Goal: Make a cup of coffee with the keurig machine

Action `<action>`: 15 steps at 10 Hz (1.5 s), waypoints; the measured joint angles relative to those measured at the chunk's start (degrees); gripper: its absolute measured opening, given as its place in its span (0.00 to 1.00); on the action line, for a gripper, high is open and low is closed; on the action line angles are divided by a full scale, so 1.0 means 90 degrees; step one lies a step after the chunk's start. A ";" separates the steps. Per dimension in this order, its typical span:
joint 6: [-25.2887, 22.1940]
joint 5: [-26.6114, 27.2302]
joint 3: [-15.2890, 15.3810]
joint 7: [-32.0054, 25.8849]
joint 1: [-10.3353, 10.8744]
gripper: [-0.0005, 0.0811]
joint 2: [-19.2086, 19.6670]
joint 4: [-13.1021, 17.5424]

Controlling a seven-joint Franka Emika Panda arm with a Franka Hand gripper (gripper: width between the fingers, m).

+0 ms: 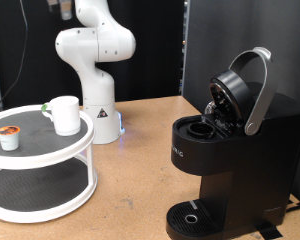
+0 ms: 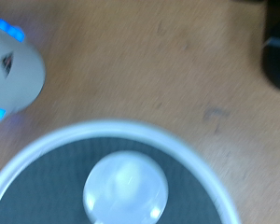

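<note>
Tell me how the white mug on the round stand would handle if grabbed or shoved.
The cup looks rigid, glazed ceramic, so probably slippery and breakable. It stands upright on the shelf with a flat base, so likely to slide rather than roll. Its side handle may make it turn when pushed.

Little can be read here. The keurig machine (image 1: 230,150), at the right of the exterior view, carries a small white logo running horizontally on its black front, too small to spell out. The robot base (image 1: 103,112), upper left of centre, bears a dark triangular warning sign whose symbol cannot be made out.
</note>
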 joint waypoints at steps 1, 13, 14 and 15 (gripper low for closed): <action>0.0002 -0.0192 -0.0102 -0.0083 -0.0027 0.99 0.0069 -0.0001; 0.1711 -0.0673 -0.0973 -0.0728 -0.0135 0.99 0.0733 -0.0287; 0.1711 -0.0673 -0.0980 -0.0787 -0.0135 0.99 0.0724 -0.0297; 0.1711 -0.0674 -0.0994 -0.0798 -0.0136 0.99 0.0724 -0.0300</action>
